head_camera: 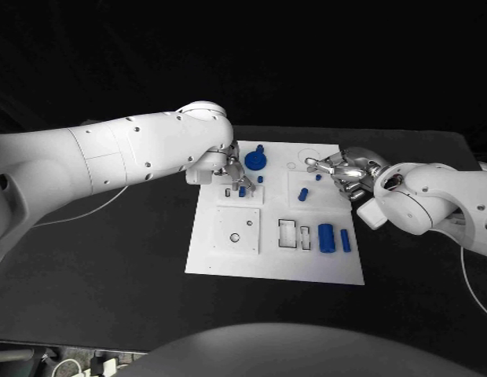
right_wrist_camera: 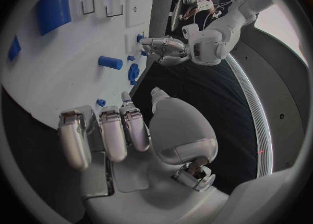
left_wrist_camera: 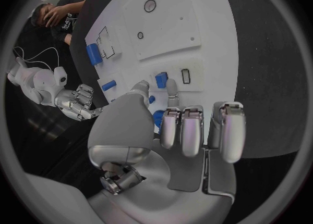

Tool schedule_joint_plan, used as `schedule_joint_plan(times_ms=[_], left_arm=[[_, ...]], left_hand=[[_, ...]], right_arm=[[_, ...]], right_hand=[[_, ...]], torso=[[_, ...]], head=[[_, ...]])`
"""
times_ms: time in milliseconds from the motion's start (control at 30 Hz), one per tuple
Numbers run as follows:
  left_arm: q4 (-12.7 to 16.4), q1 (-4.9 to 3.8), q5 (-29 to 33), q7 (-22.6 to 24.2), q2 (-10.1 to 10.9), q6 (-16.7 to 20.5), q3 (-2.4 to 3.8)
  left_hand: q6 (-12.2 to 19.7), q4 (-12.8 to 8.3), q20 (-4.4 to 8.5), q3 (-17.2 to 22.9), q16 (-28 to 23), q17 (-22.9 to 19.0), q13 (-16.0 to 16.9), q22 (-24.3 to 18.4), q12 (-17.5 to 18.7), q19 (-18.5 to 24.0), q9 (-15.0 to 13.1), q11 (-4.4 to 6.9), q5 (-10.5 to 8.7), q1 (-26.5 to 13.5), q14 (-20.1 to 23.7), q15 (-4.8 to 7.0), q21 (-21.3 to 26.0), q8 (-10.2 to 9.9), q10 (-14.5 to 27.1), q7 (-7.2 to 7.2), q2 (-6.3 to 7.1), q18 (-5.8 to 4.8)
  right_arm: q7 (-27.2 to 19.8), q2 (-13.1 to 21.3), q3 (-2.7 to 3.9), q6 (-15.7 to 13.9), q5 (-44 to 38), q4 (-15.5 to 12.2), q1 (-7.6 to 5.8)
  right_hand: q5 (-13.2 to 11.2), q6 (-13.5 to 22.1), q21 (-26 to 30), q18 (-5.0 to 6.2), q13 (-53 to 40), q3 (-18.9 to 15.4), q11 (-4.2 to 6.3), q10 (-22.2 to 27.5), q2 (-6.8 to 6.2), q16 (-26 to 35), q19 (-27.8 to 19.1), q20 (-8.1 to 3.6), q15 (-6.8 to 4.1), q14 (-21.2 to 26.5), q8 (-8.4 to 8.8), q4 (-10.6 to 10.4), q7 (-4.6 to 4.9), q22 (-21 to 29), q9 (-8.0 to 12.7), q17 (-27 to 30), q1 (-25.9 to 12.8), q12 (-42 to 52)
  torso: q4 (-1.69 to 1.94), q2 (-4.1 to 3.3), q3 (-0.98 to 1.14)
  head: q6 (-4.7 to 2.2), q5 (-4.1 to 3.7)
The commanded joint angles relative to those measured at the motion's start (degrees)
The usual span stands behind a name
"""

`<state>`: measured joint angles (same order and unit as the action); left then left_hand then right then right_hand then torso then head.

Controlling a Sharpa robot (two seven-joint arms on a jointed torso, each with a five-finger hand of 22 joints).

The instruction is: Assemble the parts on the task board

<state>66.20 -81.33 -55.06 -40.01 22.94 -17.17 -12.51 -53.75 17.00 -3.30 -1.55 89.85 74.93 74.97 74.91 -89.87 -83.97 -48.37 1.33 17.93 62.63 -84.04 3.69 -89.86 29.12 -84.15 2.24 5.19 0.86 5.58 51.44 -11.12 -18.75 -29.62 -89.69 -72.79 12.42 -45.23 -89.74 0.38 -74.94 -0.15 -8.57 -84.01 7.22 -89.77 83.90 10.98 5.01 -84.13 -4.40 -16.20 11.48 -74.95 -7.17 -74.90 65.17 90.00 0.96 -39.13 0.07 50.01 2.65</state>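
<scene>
The white task board (head_camera: pixel 276 250) lies mid-table with blue parts on it. My left hand (head_camera: pixel 235 174) hovers over its far left part, by a blue gear-shaped part (head_camera: pixel 256 161). In the left wrist view its thumb and one finger reach out on either side of a small upright blue piece (left_wrist_camera: pixel 161 79), the other fingers curled; whether they grip it is unclear. My right hand (head_camera: pixel 340 171) hangs over the board's far right edge, one finger pointing inward, with nothing between thumb and finger (right_wrist_camera: pixel 125 100). A blue peg (head_camera: pixel 304 194) lies between the hands.
A larger blue block (head_camera: pixel 326 237) and a slim blue piece (head_camera: pixel 346 241) lie at the board's near right, beside two rectangular slots (head_camera: pixel 294 233). A square plate with round holes (head_camera: pixel 238 230) sits near left. Black table (head_camera: pixel 108 259) surrounds the board.
</scene>
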Motion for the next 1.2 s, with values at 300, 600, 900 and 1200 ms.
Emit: schedule_joint_plan(times_ms=[300,600,900,1200], left_arm=[[3.45,-0.68,-0.69,-0.62,4.54,8.90,0.79],[0.82,-1.71,-0.22,4.59,5.66,9.38,1.21],[-5.15,-1.83,-0.74,5.48,4.14,6.17,1.18],[-10.88,-1.42,-3.29,6.72,1.10,3.78,0.40]], left_hand=[[-0.21,0.16,-0.39,-5.00,0.15,15.07,15.03,15.09,-0.13,-6.03,-1.48,-0.42,-4.35,-5.17,-5.96,-0.44,-0.14,-0.36,-5.85,0.21,3.54,-0.86],[0.38,0.14,-0.41,-5.04,0.15,15.07,15.03,15.09,-0.13,-6.03,-2.43,-0.55,-2.61,-3.56,-5.96,-0.46,-0.14,-0.12,-5.85,0.30,3.75,-0.86],[0.31,0.11,-0.39,-4.28,0.15,15.07,15.03,15.09,-0.13,-6.03,-3.06,-0.47,-2.22,-1.72,-5.96,-0.39,-0.14,0.17,-5.85,0.18,2.61,-0.86],[0.59,0.00,-0.32,-3.06,0.15,15.07,15.03,15.09,-0.13,-6.03,-3.28,-0.41,-2.72,0.06,-5.96,-0.30,-0.14,-0.20,-5.85,0.12,0.64,-0.86]], right_arm=[[-0.14,0.06,-0.01,1.14,-0.35,0.14,0.19],[-0.04,0.10,-0.01,1.33,-0.35,0.18,0.22],[0.29,0.21,-0.01,1.54,-0.35,0.17,0.23],[0.47,0.19,-0.01,1.63,-0.35,0.04,0.24]], right_hand=[[-0.03,0.43,-0.26,-0.38,-15.06,-0.45,-0.34,-5.99,0.59,-0.23,6.10,0.43,0.34,-5.87,-0.36,0.00,1.52,-15.05,0.09,-15.10,0.13,0.00],[-0.03,0.46,-0.26,-0.38,-15.06,-0.47,-0.35,-5.99,0.64,-0.23,6.10,0.45,0.36,-5.87,-0.35,-0.01,1.54,-15.05,0.09,-15.10,0.13,0.00],[-0.03,0.49,-0.26,-0.38,-15.06,-0.50,-0.37,-5.99,0.68,-0.23,6.10,0.47,0.37,-5.87,-0.35,-0.02,1.55,-15.05,0.10,-15.10,0.14,0.00],[-0.02,0.49,-0.26,-0.38,-15.06,-0.50,-0.37,-5.99,0.69,-0.23,6.10,0.47,0.38,-5.87,-0.35,-0.02,1.55,-15.05,0.10,-15.10,0.14,0.00]], torso=[[0.17,0.06,0.06],[-0.02,-0.06,-0.02],[0.00,-0.07,0.00],[-0.15,-0.10,-0.03]], head=[[-0.26,0.13],[-1.26,0.98],[-1.76,1.09],[-1.86,1.12]])
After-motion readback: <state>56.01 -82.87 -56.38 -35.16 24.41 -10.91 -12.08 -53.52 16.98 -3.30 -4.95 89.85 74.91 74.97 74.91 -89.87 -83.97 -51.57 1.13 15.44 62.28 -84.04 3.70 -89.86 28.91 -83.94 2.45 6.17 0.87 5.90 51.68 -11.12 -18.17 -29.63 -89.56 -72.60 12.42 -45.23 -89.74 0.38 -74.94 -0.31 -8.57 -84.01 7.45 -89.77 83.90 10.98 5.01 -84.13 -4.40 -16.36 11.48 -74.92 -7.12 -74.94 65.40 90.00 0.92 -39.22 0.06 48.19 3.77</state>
